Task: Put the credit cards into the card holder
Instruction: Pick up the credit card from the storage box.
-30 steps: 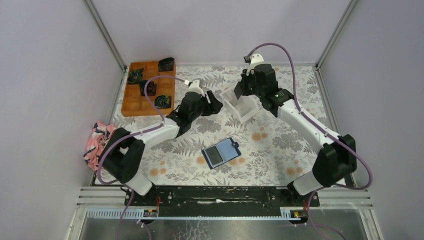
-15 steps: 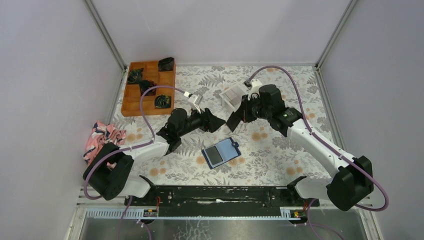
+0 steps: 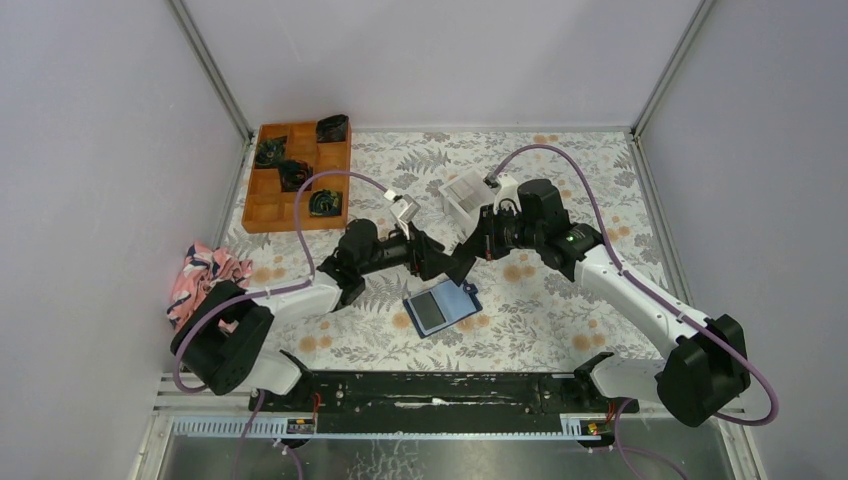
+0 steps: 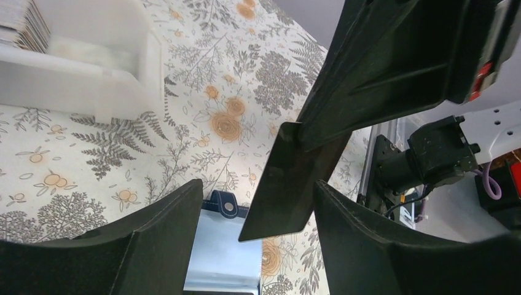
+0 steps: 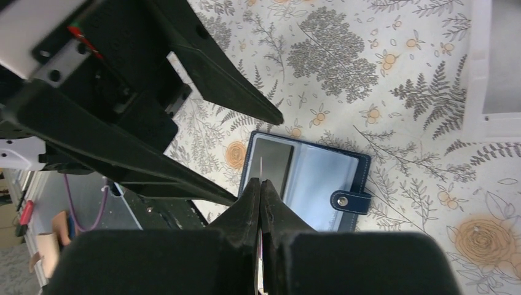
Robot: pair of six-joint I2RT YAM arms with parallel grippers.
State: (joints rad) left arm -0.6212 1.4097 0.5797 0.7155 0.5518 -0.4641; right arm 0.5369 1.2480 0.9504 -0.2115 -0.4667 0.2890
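Pink patterned cloth (image 3: 203, 278) at far-left table edge. Orange compartment tray (image 3: 265, 207) back-left, dark bundles in several cells. Left gripper (image 3: 436, 260) mid-table, jaws spread wide, gripping nothing, its fingers either side of dark credit card (image 4: 285, 184). Card holder (image 3: 441, 305) lies open, flat on floral tablecloth (image 3: 540, 300), just below both grippers; one inner half dark, other pale blue. Right gripper (image 3: 464, 265) pinched tight on dark credit card, card tilted above holder. White open box (image 3: 462, 190) behind, stack of pale credit cards (image 4: 24, 21) inside, apart from holder

right hand (image 3: 462, 266) with credit card (image 4: 289, 178): down near card holder (image 3: 441, 306) | left hand (image 3: 438, 266): nearer
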